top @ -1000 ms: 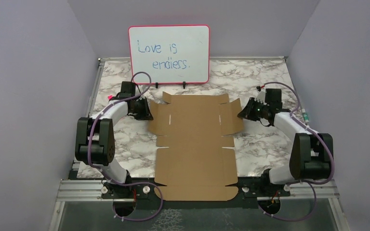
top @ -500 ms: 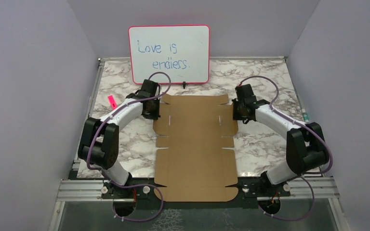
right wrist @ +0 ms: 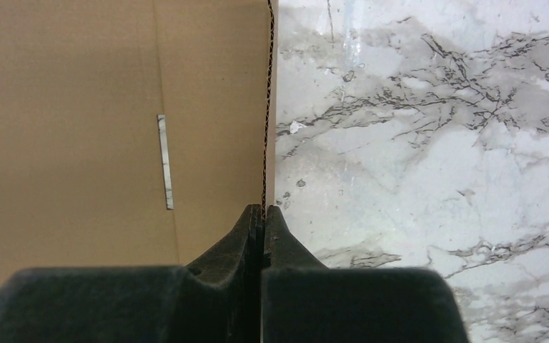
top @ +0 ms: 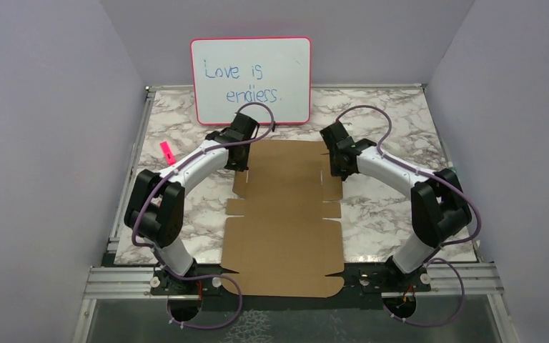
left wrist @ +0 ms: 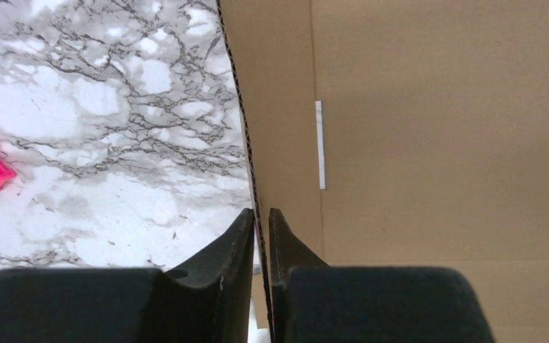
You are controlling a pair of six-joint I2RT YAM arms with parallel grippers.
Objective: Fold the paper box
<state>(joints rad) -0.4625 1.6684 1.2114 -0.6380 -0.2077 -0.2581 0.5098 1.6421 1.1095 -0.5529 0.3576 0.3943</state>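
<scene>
— Left gripper [left wrist: 259,214]: what has it got?
— It's pinching the raised edge of the paper box [top: 286,221], at the left flap [left wrist: 279,86]. The right gripper [right wrist: 263,211] mirrors it, fingers pressed tight on the right flap [right wrist: 214,107].
— Why grip there?
— My guess is that it holds both far flaps upright along their creases, as side walls.
— Where's the box?
— It's lying on the marble table [top: 393,207] between the arms. The far end is near the whiteboard [top: 250,71] and the near end reaches the front rail.
— Anything inside?
— Nothing. Apart from those two flaps it's a flat sheet, so it can't hold anything yet.
</scene>
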